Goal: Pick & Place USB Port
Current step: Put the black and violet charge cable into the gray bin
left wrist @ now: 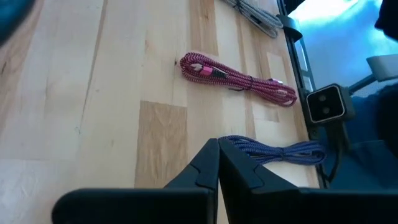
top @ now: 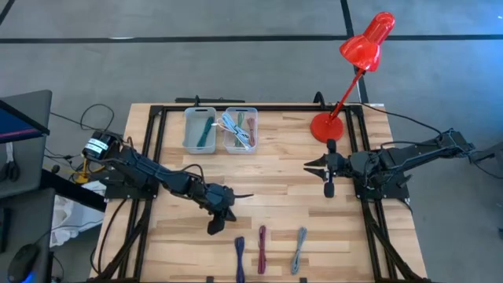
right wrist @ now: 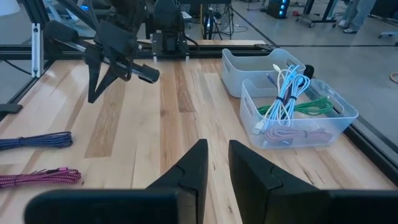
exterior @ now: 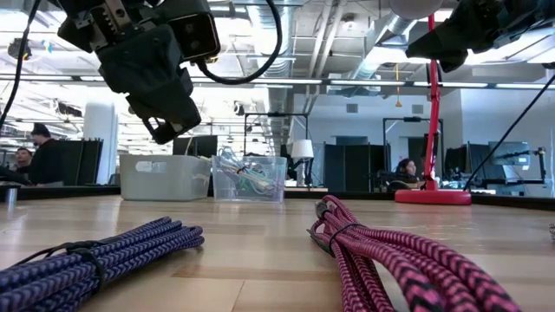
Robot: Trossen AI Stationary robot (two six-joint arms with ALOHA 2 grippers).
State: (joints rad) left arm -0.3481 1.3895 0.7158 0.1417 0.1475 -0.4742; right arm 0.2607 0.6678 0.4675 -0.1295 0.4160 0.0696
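STEP: approach, nothing yet picked | left gripper [top: 222,214] closed and empty, held above the blue cable [top: 240,256] at the desk's [top: 283,169] 6 o'clock edge | right gripper [top: 328,174] narrowly parted, empty, parked at 3 o'clock | NEXT: fingers judged to need opening, then lowering onto the cable.

Three cables [top: 262,248] at table's [top: 283,165] 6 o'clock edge; two bins [top: 221,130] at 11; lamp [top: 327,126] at 1.
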